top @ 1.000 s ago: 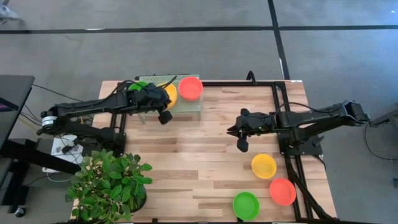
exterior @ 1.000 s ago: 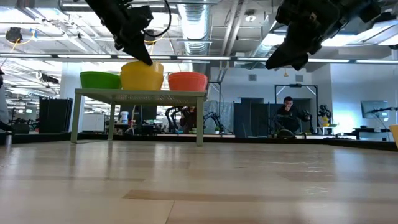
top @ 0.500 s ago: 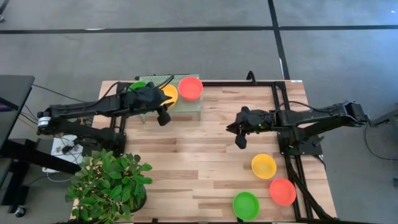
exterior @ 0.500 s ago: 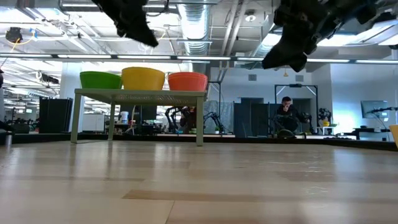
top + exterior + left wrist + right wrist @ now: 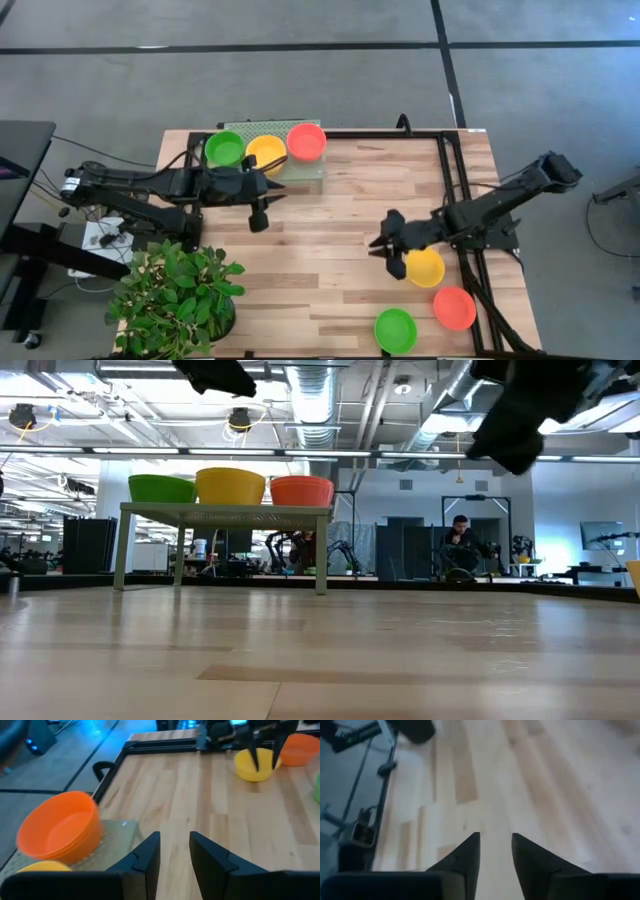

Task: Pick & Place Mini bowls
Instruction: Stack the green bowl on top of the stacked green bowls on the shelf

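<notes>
Mid-frame, bare table [image 5: 330, 225] between both arms.
Left gripper [image 5: 258, 210] and right gripper [image 5: 394, 262] both parted, empty; plant [image 5: 175, 290] lower left.

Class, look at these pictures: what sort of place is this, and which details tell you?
Probably a robotics lab or workshop: exposed ceiling ducts, more robot arms standing in the background, and a person seated at a workstation behind the table.
</notes>
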Robot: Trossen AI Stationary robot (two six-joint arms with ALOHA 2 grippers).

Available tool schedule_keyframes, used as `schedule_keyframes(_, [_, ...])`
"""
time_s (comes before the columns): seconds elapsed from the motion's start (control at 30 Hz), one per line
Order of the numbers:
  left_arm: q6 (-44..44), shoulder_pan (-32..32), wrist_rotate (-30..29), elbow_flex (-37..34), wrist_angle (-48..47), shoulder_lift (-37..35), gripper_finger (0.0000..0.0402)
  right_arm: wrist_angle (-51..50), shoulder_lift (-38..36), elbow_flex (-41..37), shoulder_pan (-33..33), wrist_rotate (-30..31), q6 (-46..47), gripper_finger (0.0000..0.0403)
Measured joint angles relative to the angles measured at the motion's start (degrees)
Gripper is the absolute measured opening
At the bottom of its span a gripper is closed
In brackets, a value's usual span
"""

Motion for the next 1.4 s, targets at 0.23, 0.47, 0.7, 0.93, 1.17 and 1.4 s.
schedule_keyframes(0.23, [-0.01,-1.47,-0.11,0.00,0.57,0.00,0.0106,0.81,9.28,0.70,4.89,-6.79,1.16,0.0147])
schedule_keyframes(0.47, [-0.45,-1.40,-0.11,0.00,1.11,0.02,0.0106,-2.75,16.51,8.57,7.68,-17.11,1.22,0.0152])
schedule_keyframes(0.7, [-2.83,-1.38,-0.12,-0.02,1.66,0.03,0.0106,-13.23,25.31,15.34,11.86,-20.02,1.77,0.0146])
schedule_keyframes(0.93, [-2.83,-1.38,-0.11,-0.04,2.40,0.04,0.0106,-18.22,30.52,19.54,14.63,-20.07,1.82,0.0147])
schedule_keyframes(1.17, [-2.83,-1.38,-0.12,-0.04,3.28,0.04,0.0106,-21.10,33.74,19.58,15.13,-20.17,4.46,0.0128])
schedule_keyframes(1.4, [0.38,-2.07,1.72,-0.07,5.79,0.65,0.0106,-22.18,33.58,19.58,11.73,-21.99,8.90,0.0025])
